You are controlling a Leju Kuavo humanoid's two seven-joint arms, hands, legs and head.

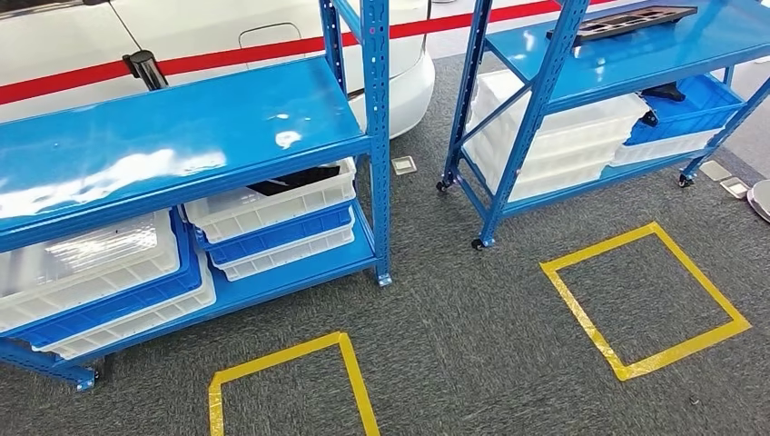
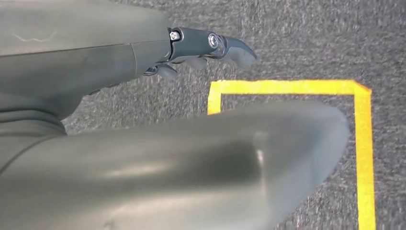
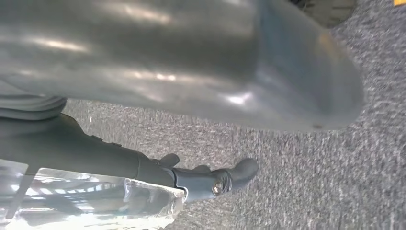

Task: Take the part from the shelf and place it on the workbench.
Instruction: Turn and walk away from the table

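Dark part (image 1: 295, 179) in white bin (image 1: 272, 202) at 9 o'clock: mostly hidden under blue shelf (image 1: 172, 136), shape unreadable. Second dark part (image 1: 667, 92) in blue bin (image 1: 699, 107) at 2 o'clock: too small to tell. Black tray (image 1: 626, 20) at 1 o'clock: contents unclear. Yellow floor square (image 1: 281, 386) at 6 o'clock cut by bottom edge. Left hand (image 2: 143, 120), right hand (image 3: 182, 96): thumbs blurred, fingers partly visible beyond them.

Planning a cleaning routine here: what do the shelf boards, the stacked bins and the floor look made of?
Shelf boards: likely painted metal, glossy blue with bright reflections. Bins: probably moulded plastic, white and blue, ribbed rims. Floor: grey speckled carpet, matte and fibrous, with yellow tape squares.
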